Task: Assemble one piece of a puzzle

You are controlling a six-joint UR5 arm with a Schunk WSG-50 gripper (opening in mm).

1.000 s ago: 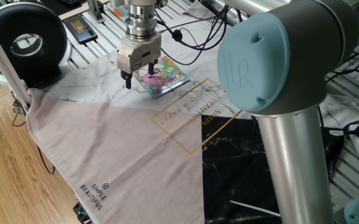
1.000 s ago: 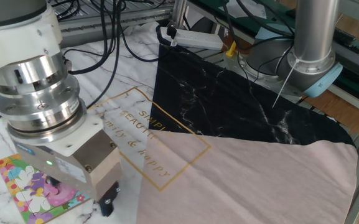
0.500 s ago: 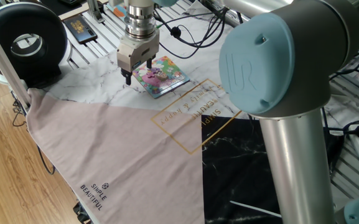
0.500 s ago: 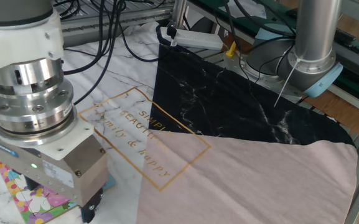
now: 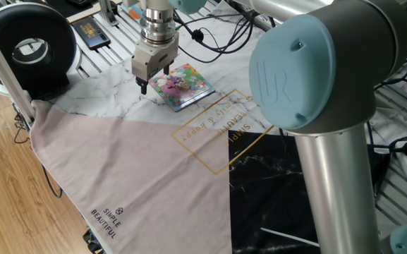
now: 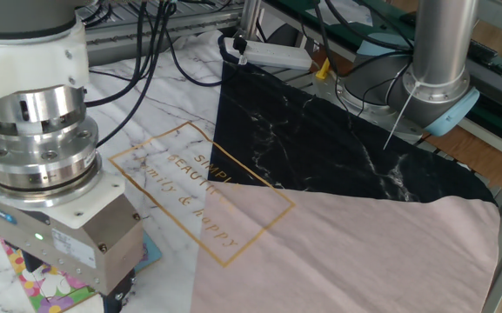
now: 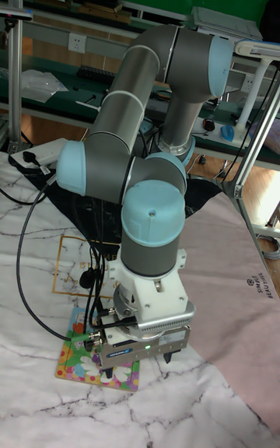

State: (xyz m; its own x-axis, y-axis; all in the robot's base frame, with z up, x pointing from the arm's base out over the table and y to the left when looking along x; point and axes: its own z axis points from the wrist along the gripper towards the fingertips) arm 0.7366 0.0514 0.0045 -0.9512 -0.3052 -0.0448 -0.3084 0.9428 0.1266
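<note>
- Two-finger gripper (image 5: 147,86) with a grey metal body and dark fingertips hangs low over the white marble-print cloth (image 5: 104,88), just beside the near-left edge of the puzzle.
- Jaw state: wide open. The fingertips look far apart in one fixed view, but nothing is legible between them; the tall fixed view shows both tips too, and the other view mostly hides them behind the gripper body.
- Tiny purple-violet piece: not identifiable in any view. It may be seated already or hidden; no call possible.
- Small square puzzle board (image 5: 181,85) with a pink, yellow and green cartoon picture and blue edge lies flat on the marble cloth, partly under the gripper in the tall fixed view (image 7: 78,354).
- Progress, as a judgement: the gripper is at the board's edge rather than centred over it, so placement looks unfinished or unconfirmed. Left to do, if not seated yet: grip the piece, align over the slot, press in, release.
- Room: open pinkish-beige cloth (image 5: 118,169) on the near side, gold-lettered print (image 5: 221,123) to the right.
- Further back: round black device (image 5: 27,46) to the left, with cables (image 5: 217,35) and slatted table edge behind; tighter there.
</note>
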